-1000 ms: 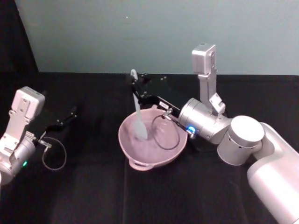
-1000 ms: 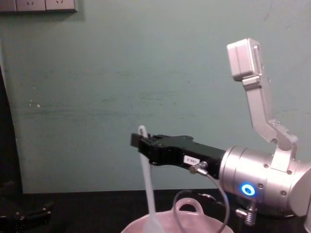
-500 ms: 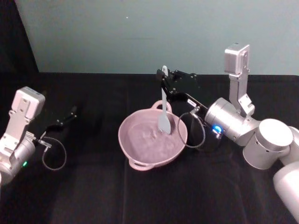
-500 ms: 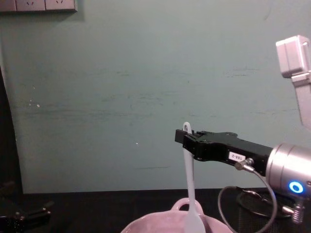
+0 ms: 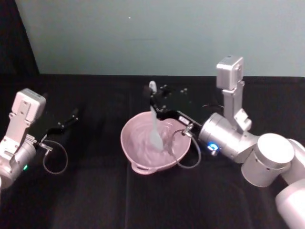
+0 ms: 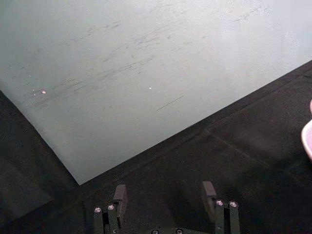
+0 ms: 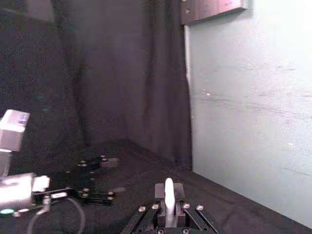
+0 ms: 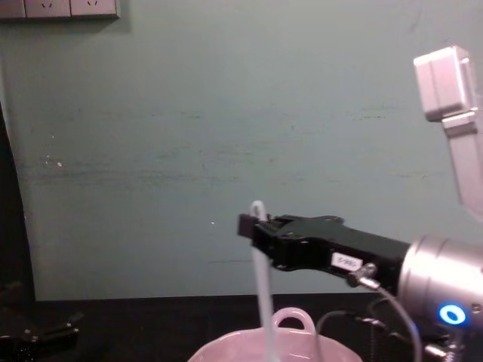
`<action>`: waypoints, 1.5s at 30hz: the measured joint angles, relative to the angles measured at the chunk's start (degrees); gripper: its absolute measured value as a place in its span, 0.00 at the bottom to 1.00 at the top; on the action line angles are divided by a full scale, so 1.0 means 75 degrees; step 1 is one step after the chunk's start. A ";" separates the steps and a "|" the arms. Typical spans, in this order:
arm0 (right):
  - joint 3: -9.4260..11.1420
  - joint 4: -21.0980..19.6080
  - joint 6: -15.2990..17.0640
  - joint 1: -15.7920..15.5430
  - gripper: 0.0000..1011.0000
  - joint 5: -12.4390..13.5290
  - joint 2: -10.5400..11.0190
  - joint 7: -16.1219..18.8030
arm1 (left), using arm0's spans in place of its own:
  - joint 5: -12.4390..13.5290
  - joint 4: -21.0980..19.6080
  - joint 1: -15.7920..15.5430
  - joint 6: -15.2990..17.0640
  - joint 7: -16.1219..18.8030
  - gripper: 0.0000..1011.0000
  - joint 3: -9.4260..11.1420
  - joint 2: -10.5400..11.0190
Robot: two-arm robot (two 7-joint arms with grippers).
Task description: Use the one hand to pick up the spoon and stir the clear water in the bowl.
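The pale pink bowl (image 5: 138, 152) sits at the middle of the black table, its loop handle and far rim (image 8: 290, 320) showing low in the chest view. My right gripper (image 5: 155, 106) reaches over the bowl from the right, shut on the handle of the white spoon (image 5: 154, 125). The spoon (image 8: 262, 279) hangs upright with its flat head down inside the bowl. In the right wrist view the spoon's handle end (image 7: 168, 195) stands between the closed fingers. My left gripper (image 5: 66, 120) rests low at the far left of the table, its fingers (image 6: 119, 197) apart with nothing between them.
A looped black cable (image 5: 55, 160) lies by the left arm. Another cable (image 5: 183, 152) droops from the right wrist beside the bowl's right rim. A pale green wall (image 5: 157, 33) rises behind the table's back edge.
Over the last second the right gripper swung the spoon from the bowl's left side to its right side, then back toward the middle. The left arm has stayed still.
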 joint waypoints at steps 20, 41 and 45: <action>-0.0286 0.1196 -0.0259 0.0792 0.11 0.0001 -0.0755 0.0103 | 0.0000 0.0000 0.0000 0.0000 0.0000 1.00 0.0000 0.0000; 0.0290 0.0186 -0.0068 0.0097 0.11 -0.0085 -0.0110 -0.0293 | 0.0000 0.0000 0.0000 0.0000 0.0000 1.00 0.0000 0.0000; 0.0224 -0.0091 -0.0042 -0.0013 0.11 -0.0059 -0.0096 -0.0228 | 0.0000 0.0000 -0.0001 0.0000 0.0000 1.00 -0.0001 0.0000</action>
